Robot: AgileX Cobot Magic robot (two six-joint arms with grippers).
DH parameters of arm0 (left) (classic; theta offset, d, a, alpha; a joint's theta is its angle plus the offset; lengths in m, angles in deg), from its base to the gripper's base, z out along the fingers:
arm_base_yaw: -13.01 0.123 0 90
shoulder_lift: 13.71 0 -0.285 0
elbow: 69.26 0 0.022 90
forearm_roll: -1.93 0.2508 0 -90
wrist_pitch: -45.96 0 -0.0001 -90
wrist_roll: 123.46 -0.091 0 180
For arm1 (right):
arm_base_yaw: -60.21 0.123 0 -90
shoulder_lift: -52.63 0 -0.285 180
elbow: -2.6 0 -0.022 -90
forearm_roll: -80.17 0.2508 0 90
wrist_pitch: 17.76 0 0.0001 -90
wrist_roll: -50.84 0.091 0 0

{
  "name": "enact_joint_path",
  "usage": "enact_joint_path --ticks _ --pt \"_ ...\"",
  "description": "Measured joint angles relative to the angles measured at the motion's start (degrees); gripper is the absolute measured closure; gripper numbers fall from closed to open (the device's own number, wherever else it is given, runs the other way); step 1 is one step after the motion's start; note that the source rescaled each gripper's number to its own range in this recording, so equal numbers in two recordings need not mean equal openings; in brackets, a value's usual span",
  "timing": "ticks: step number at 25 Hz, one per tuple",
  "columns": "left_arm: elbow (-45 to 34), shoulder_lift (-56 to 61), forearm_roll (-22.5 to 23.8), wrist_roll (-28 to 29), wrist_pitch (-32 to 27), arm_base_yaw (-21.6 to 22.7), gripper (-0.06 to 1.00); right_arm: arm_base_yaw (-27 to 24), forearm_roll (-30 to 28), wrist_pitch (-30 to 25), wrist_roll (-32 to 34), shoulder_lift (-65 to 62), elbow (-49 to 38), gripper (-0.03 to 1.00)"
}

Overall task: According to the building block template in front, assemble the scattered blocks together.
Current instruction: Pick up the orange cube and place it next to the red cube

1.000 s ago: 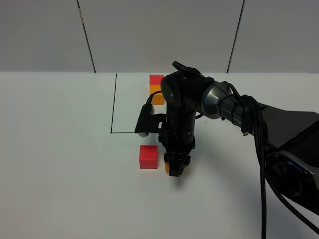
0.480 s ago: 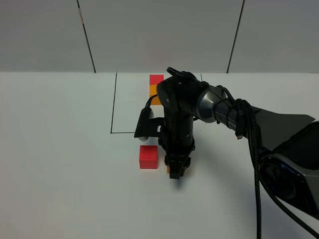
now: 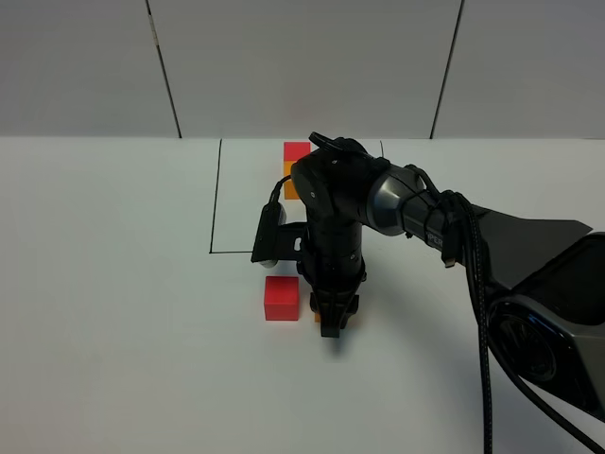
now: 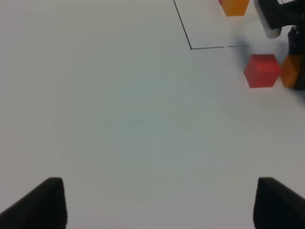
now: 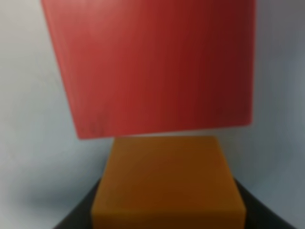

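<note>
Right hand (image 3: 328,323) is clenched on the orange cube (image 5: 167,181), just beside the red cube (image 3: 282,298) on the bench (image 3: 113,303); both cubes are judged light, rigid and smooth; opposite flat faces are best gripped; left hand (image 4: 155,205) is held released.

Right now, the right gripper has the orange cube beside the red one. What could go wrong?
1. In the right wrist view the red cube sits skewed to the orange cube. Pushing on may spin it or join the faces crooked.
2. The arm of the right gripper hides a small part of the template in the high view, so the match is a little harder to check.
</note>
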Motion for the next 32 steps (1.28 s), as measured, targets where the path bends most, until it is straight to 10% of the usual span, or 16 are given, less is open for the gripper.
enact_joint_path --ticks 32 --pt "0.00 0.00 0.00 0.00 0.00 0.00 0.27 1.12 0.42 4.33 -3.38 0.02 0.00 0.97"
